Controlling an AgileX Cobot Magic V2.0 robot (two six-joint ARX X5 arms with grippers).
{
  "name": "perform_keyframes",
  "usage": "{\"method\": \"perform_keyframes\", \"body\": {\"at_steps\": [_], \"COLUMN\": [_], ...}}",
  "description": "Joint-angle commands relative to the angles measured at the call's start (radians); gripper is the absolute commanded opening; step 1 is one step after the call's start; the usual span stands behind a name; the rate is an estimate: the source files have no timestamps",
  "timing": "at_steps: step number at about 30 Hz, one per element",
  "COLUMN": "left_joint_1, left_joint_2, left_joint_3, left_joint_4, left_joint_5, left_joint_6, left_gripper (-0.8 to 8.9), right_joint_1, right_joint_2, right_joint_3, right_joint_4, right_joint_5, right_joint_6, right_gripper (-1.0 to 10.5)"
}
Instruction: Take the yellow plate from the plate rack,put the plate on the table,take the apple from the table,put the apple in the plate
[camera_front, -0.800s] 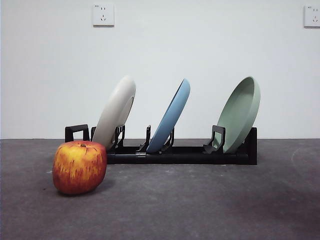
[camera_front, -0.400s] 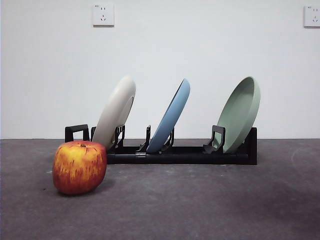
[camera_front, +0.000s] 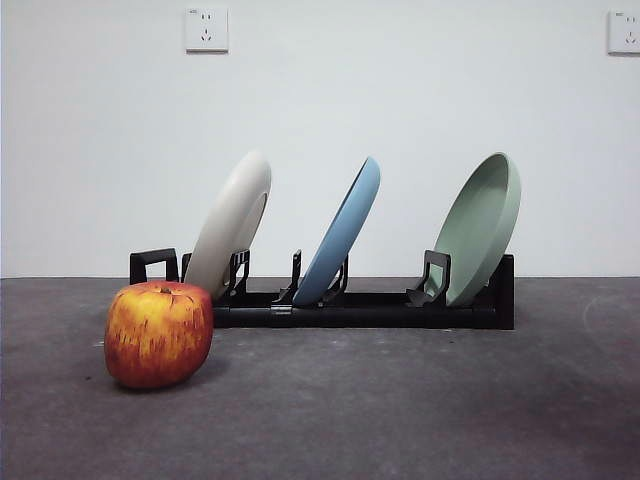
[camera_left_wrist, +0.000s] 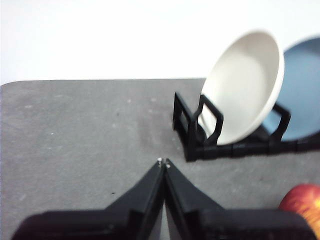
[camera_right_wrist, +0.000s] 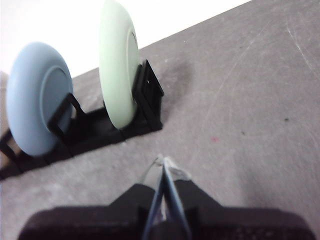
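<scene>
Front view shows the yellow plate (camera_front: 232, 222), a pale cream matte disc, leaning in the end slot of the black plate rack (camera_front: 350, 308), next to the blue plate (camera_front: 343, 232) and the green plate (camera_front: 480, 228). The streaked apple (camera_front: 159, 333) sits on the rough grey table (camera_front: 400, 410), just before the rack's loop end. The left gripper (camera_left_wrist: 163, 162) is clenched and empty, apart from the cream plate. The right gripper (camera_right_wrist: 162, 161) is also pressed together, near the green plate.
</scene>
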Motion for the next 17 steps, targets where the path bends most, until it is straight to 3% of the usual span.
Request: {"method": "perform_keyframes", "body": {"at_steps": [1,9,17], "left_joint_1": [0.002,0.002,0.002], "left_joint_2": [0.006,0.15,0.398], "left_joint_3": [0.024,0.146,0.333], "left_joint_4": [0.005,-0.023,-0.024], "left_joint_5": [-0.002,0.011,0.091], "left_joint_6": [-0.089,-0.128,-0.127], "left_gripper": [-0.08,-0.08,-0.08], "right_joint_1": [0.001,0.0,0.0], "right_joint_2": [0.034,0.246,0.509], "right_joint_3": [0.061,0.251,0.43], "right_joint_4": [0.01,-0.017,-0.018], "right_joint_5": [-0.023,-0.074,-0.262], "right_joint_6": [0.031,0.011,-0.034], "right_gripper": [-0.2,-0.2,-0.2]}}
